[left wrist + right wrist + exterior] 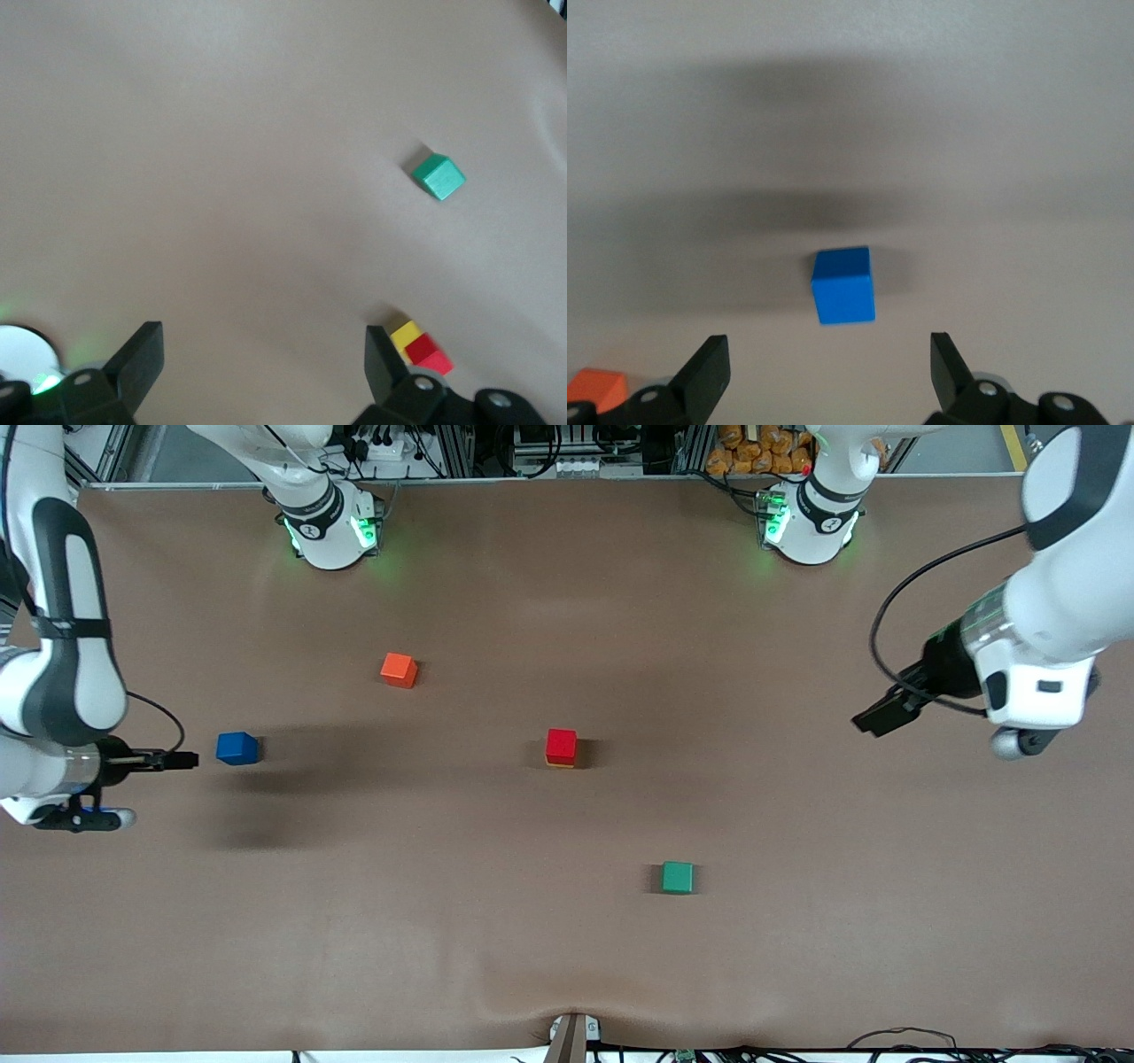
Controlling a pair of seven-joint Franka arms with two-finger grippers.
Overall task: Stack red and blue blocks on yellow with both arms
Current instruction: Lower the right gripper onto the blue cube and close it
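While the small matte red cube sits on the bright-yellow cube mid-table, you see the deep blue cube toward the right arm's end from that stack, the right gripper wide and empty just beside it. Your left gripper hangs wide, empty, toward the left arm's end.

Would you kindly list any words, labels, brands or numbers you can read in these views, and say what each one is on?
None can be read.
The round marks on the two arm bases are too small to read.
The red block, blue block, orange cube and green cube carry no print.
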